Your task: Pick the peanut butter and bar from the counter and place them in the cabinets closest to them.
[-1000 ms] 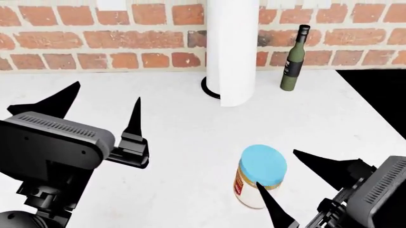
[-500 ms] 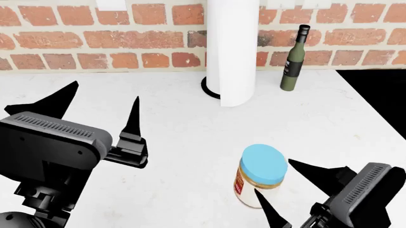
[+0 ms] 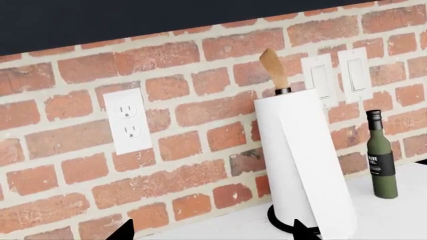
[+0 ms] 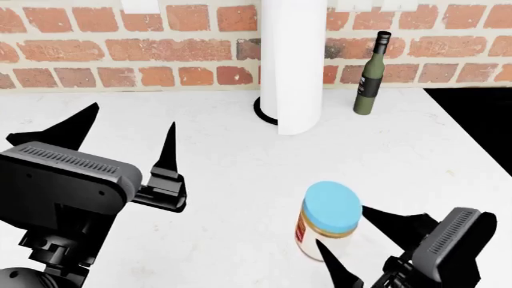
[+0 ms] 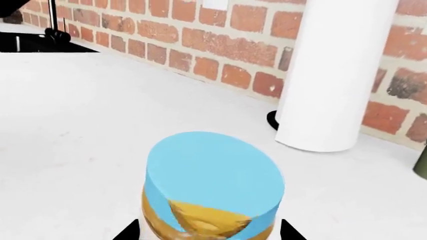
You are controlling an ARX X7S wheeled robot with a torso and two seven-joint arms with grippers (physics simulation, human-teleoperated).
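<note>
- Right gripper (image 4: 361,240): jaws spread wide, one finger on each side of the peanut butter (image 4: 327,221), holding nothing; whether the fingers touch the jar cannot be told.
- Right arm: low at the near right, gripper aimed toward the brick wall.
- Left gripper (image 4: 124,135): jaws wide apart, empty, raised above the surface (image 4: 224,162) at the left.
- Peanut butter: upright on the surface, well apart from the paper towel roll (image 4: 293,66) and green bottle (image 4: 371,75).
</note>
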